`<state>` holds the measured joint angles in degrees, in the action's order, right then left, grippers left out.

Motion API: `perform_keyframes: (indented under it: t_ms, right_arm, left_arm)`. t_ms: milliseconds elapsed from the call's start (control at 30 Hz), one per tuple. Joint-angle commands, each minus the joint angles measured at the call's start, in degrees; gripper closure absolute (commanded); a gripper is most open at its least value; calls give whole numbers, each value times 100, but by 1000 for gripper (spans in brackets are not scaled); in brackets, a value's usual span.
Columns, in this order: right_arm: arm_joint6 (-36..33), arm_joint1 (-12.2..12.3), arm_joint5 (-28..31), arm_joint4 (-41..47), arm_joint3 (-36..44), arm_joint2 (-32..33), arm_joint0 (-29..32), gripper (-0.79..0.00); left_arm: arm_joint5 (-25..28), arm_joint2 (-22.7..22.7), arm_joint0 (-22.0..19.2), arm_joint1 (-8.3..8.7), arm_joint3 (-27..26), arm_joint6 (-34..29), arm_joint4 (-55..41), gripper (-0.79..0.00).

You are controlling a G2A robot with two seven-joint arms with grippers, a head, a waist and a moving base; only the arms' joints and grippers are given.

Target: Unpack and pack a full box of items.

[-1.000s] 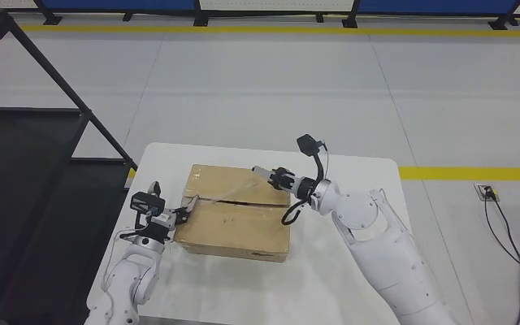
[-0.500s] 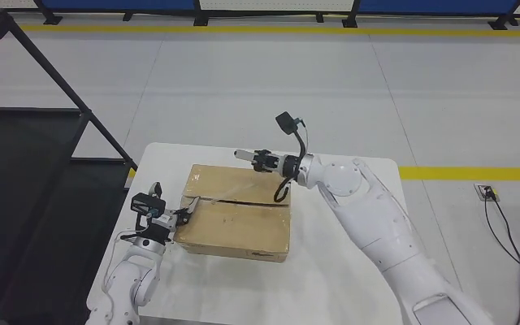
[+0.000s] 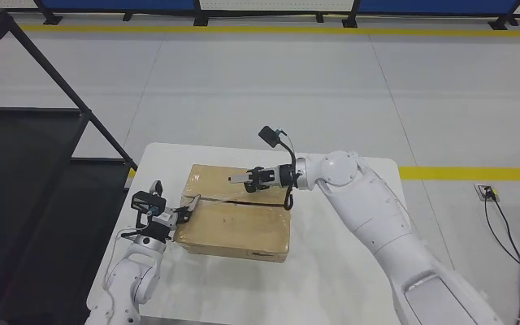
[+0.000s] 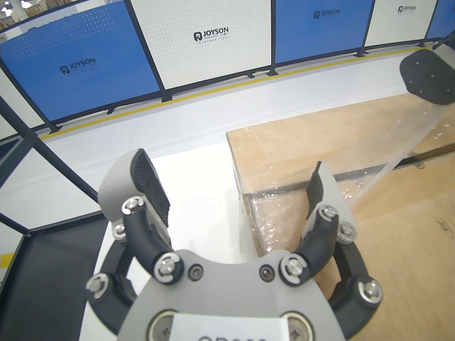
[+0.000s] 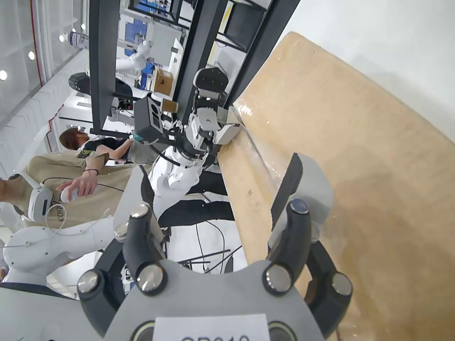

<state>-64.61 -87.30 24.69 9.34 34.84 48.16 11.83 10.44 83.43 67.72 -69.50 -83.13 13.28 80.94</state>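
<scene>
The left gripper (image 4: 227, 164) sits at the near-left of the white table (image 3: 341, 268), its jaws spread wide and holding nothing. One finger hangs over bare table just left of the cardboard box (image 3: 236, 223). The other lies over the box's top at its left edge, by the taped end of the seam (image 4: 359, 175). I cannot tell if it touches the cardboard.

The right gripper (image 3: 236, 177) points left, over the far flap of the box. Its jaws are also wide open, closed on nothing. A strip of clear tape (image 4: 401, 143) rises from the seam towards one of its pads. It seems to cling to that pad, though this is hard to make out.

The box lies flat in the middle of the table, flaps down, with a dark gap along the seam. It lies under the right gripper and runs rightward from the left gripper.

A second ago the right gripper was near the box's far-right corner. It then swung out past the far edge and now sits further left, above the flap. The left gripper and the box have not moved.
</scene>
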Motion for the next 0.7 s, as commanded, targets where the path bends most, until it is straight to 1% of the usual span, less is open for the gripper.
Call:
perform_keyframes:
  t_ms: [0, 100, 200, 333, 467, 567, 667]
  right_arm:
    - [-63, -17, 0, -37, -60, -38, -18, -739]
    - [-156, -45, -23, 4, -153, -65, -30, -773]
    - [-309, -66, -70, 172, -273, -37, -51, -770]
    - [139, -80, -210, 164, -500, 19, -83, -785]
    - [153, -50, -193, 182, -638, 105, -126, -785]
    - [270, -10, -321, -32, -686, 116, -191, -785]
    - [268, 53, -373, -67, -647, 208, -201, -785]
  left_arm:
    - [4, -7, -11, -2, 9, 1, -9, -785]
    - [3, -11, -18, -3, 18, 18, -5, -785]
    - [-6, -11, -19, -5, 21, 7, -17, -785]
    - [-19, -10, -9, -5, 9, 1, -6, -785]
    - [-29, 1, 9, -3, -22, 0, 9, -785]
    - [-25, 1, 25, -2, -48, -8, 15, -785]
    - [-23, -8, 39, -3, -78, -21, 27, -785]
